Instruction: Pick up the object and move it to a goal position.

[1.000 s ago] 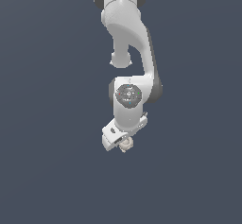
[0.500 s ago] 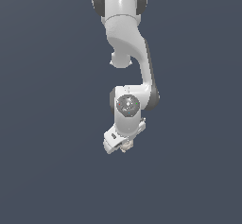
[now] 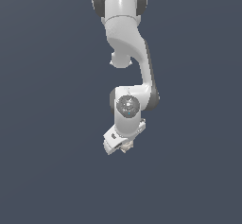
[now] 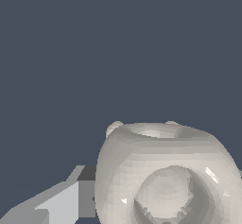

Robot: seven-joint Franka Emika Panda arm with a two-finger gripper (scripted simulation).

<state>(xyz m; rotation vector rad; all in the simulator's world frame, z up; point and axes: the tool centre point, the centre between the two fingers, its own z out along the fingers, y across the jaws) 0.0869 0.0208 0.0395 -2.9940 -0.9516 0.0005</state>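
White robot gripper (image 3: 124,146): fingers (image 4: 56,204) pinching small pale beige knobbly rounded object (image 3: 126,146), hollow-centred, bumpy-rimmed, held between them.

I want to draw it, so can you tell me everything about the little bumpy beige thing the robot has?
The small pale beige knobbly object sits at the tip of the white pincer, still on the plain dark ground. In the wrist view it looks big: a rounded, smooth, matte lump with a deep round hollow in its side and little bumps along its rim. A grey pincer finger presses against one side; the other finger is hidden. Nothing else but the ground touches it.
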